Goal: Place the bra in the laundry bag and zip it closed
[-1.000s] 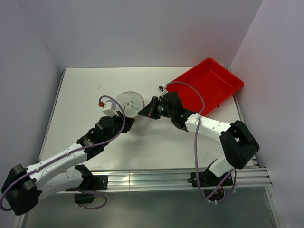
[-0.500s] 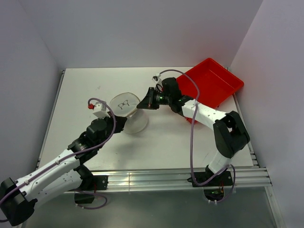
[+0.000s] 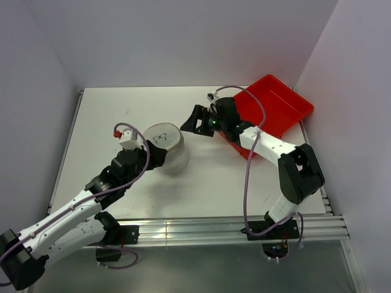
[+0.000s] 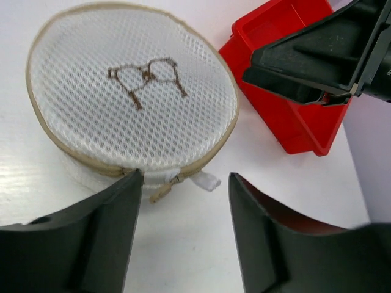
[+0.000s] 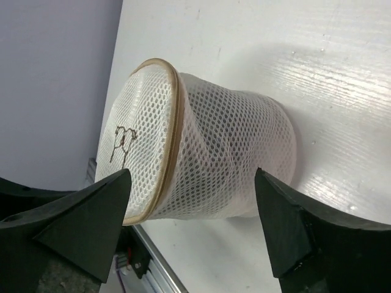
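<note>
The laundry bag [image 3: 167, 148], a white mesh drum with a tan zip round its lid, stands on the table between both arms. Its lid [image 4: 131, 91] carries a small brown printed mark. The zip pull [image 4: 161, 191] and a white tab [image 4: 206, 180] hang at the rim facing my left gripper [image 4: 185, 177], which is open and holds nothing. My right gripper [image 3: 194, 120] is open too, a little to the right of the bag [image 5: 208, 159] and not touching it. The bra does not show in any view.
A red tray [image 3: 272, 110] lies at the back right, right behind my right wrist. In the left wrist view the red tray's near corner [image 4: 293, 128] sits under my right gripper [image 4: 311, 61]. Walls close in the table on the left, back and right.
Both grippers were shut at the bag's rim and have opened and let go. The right gripper has moved a little toward the back of the table. The bag has settled upright.
</note>
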You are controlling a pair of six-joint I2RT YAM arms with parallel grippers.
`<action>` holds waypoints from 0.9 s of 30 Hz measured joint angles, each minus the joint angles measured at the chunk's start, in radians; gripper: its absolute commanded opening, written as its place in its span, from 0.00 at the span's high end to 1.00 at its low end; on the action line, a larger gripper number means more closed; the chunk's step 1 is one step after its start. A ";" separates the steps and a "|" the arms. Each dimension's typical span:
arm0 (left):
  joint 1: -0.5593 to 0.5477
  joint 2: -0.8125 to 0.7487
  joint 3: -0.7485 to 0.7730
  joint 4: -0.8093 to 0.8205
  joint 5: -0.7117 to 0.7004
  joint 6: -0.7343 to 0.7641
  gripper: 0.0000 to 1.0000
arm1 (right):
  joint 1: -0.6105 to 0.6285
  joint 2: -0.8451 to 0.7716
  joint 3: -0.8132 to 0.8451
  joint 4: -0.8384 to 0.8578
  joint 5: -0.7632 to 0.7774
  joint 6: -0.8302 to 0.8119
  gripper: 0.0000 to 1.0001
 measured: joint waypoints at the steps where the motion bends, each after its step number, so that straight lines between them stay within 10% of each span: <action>1: 0.000 -0.003 0.011 -0.009 -0.002 0.002 0.25 | 0.000 -0.008 -0.003 -0.002 0.009 -0.001 0.08; 4: 0.000 -0.023 0.054 -0.047 -0.008 0.012 0.01 | 0.001 -0.052 -0.011 -0.012 0.031 -0.005 0.03; 27: 0.000 -0.296 0.281 -0.339 -0.151 0.119 0.01 | 0.003 -1.058 -0.510 -0.058 0.466 -0.082 0.00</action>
